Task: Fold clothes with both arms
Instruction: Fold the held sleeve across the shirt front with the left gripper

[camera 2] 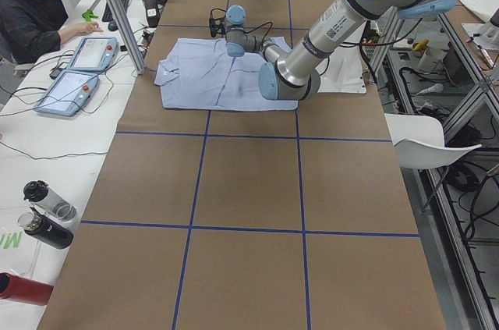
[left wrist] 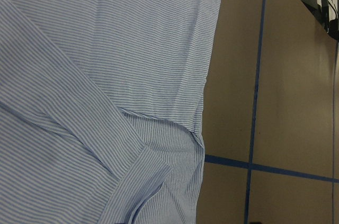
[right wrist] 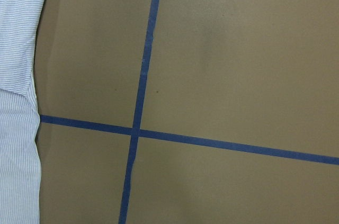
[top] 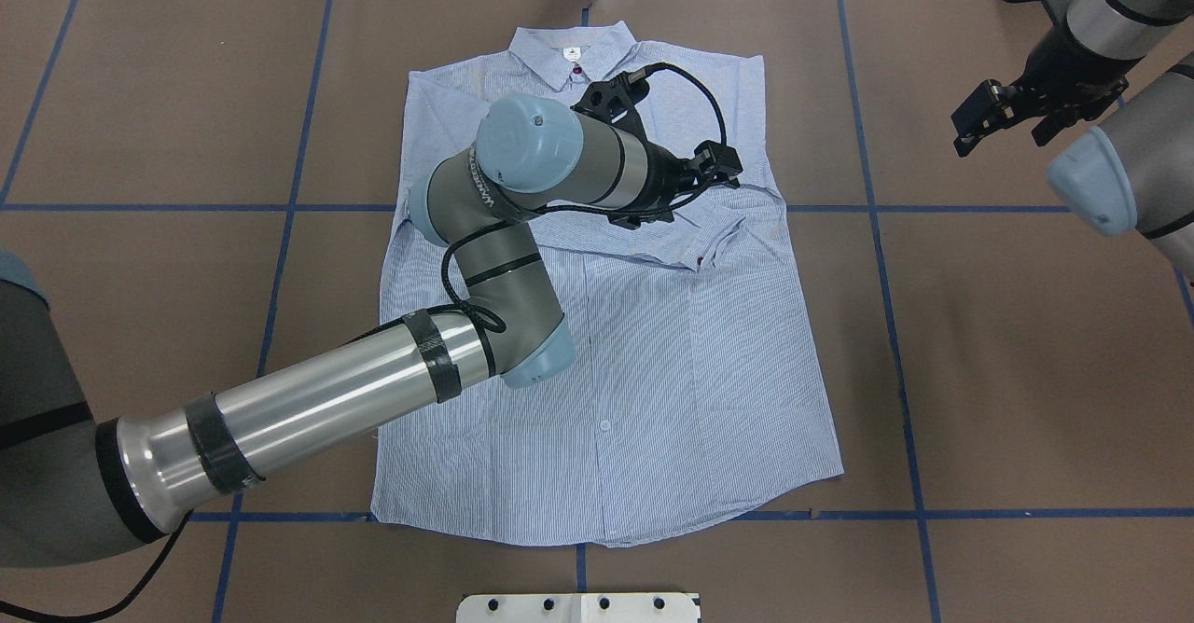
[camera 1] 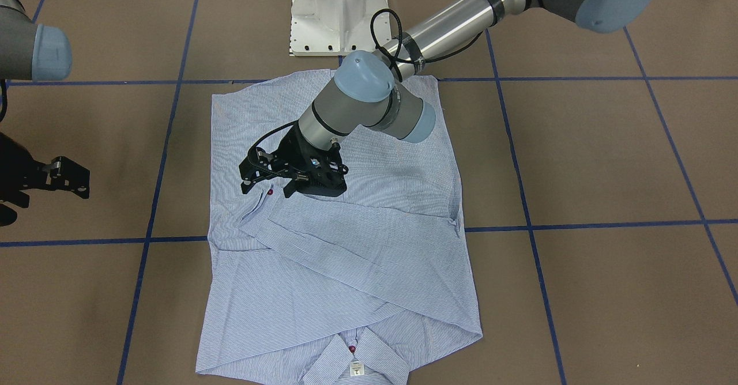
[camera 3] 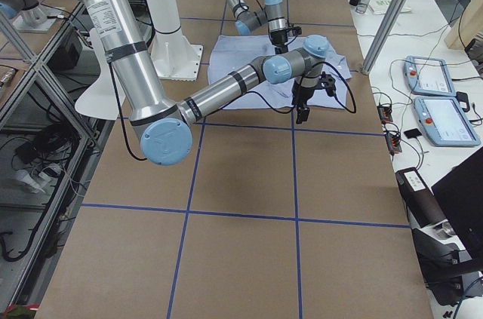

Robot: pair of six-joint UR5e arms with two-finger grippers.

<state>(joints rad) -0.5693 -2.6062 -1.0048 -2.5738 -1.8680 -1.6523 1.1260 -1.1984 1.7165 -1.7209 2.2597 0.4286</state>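
Blue-striped cotton lies directly under the left pincer, whose jaws stand apart and hold nothing. A folded-in sleeve cuff sits just below its fingertips, on the side toward the other arm. The shirt is spread flat on the table, long axis running from the hem near the robot to the collar beyond the pincer. Well off to the right, the right pincer hangs open and empty. The left arm looks much the nearer for the next fold.
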